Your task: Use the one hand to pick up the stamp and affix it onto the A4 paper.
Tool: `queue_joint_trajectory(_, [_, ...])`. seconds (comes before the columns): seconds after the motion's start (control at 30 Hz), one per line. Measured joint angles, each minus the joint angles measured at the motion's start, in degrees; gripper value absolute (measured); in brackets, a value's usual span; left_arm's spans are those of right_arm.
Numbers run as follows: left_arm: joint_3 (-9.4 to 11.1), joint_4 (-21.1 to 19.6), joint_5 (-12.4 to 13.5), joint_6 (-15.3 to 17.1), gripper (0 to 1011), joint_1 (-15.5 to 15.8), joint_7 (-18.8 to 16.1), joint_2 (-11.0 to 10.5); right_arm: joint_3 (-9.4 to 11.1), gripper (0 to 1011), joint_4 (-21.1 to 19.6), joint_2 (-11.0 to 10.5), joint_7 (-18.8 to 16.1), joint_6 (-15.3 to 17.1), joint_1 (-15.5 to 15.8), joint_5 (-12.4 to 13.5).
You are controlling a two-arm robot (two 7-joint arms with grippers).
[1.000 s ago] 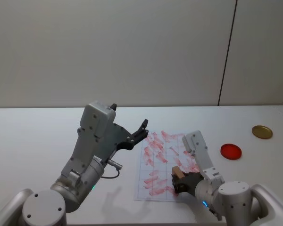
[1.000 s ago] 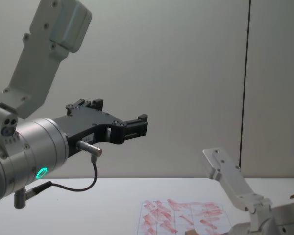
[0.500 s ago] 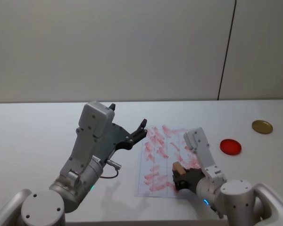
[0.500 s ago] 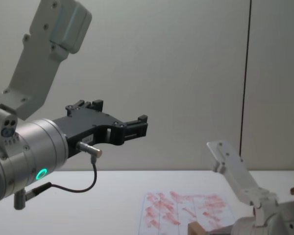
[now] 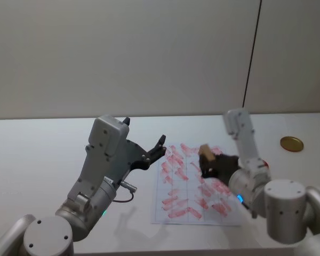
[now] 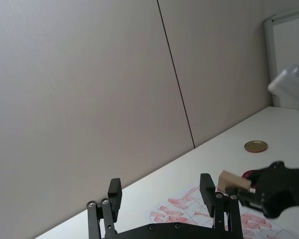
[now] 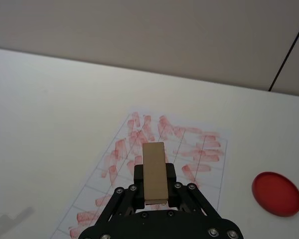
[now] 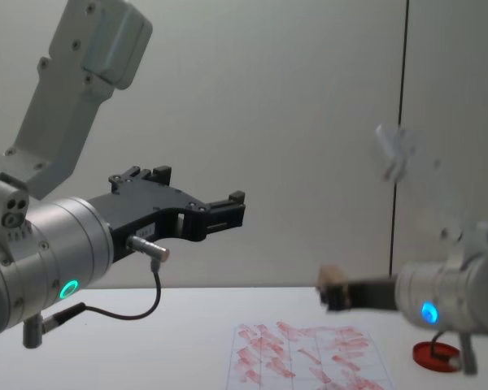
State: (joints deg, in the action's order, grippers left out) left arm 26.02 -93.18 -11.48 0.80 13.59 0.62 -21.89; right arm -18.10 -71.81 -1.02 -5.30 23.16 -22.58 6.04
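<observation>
My right gripper [image 5: 208, 161], the black one on the wrist with the blue ring, is shut on the stamp [image 5: 206, 152], a small tan wooden block. It holds the stamp in the air above the A4 paper [image 5: 185, 198], over the sheet's near right part. From the right wrist, the stamp [image 7: 154, 172] stands out between the black fingers, with the red-marked paper [image 7: 202, 149] below it. The chest view shows the stamp [image 8: 332, 278] well clear of the sheet [image 8: 309, 359]. My left gripper [image 5: 161, 145] hangs open and empty, raised to the left of the paper.
A flat red ink pad [image 7: 275, 193] lies on the table right of the paper, also seen low in the chest view as the ink pad [image 8: 435, 356]. A gold disc [image 5: 292, 143] sits farther back on the right. The white table [image 5: 37, 154] spreads out to the left.
My right gripper has risen from the paper's near right part with the stamp and carried it straight up. The left arm has not moved.
</observation>
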Motion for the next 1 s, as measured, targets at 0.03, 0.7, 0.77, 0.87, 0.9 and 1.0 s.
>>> queue_joint_trajectory(0.03, [0.00,0.00,0.00,0.00,993,0.00,0.00,0.00,0.37,220,-1.22,-0.20,0.57,0.18,0.17,0.65])
queue_joint_trajectory(0.7, [0.00,0.00,0.00,0.00,993,0.00,0.00,0.00,6.79,219,-2.68,-4.25,6.41,0.40,-0.31,3.93])
queue_joint_trajectory(0.77, [0.00,0.00,0.00,0.00,993,0.00,0.00,0.00,7.17,219,-1.63,-4.45,6.55,0.12,-0.71,3.83])
queue_joint_trajectory(0.87, [0.00,0.00,0.00,0.00,993,0.00,0.00,0.00,7.82,219,1.04,-4.76,6.69,-0.43,-1.79,3.52])
queue_joint_trajectory(0.9, [0.00,0.00,0.00,0.00,993,0.00,0.00,0.00,7.95,219,1.48,-4.80,6.70,-0.57,-2.07,3.41])
queue_joint_trajectory(1.0, [0.00,0.00,0.00,0.00,993,0.00,0.00,0.00,8.36,220,4.58,-4.93,6.69,-1.33,-3.30,2.96])
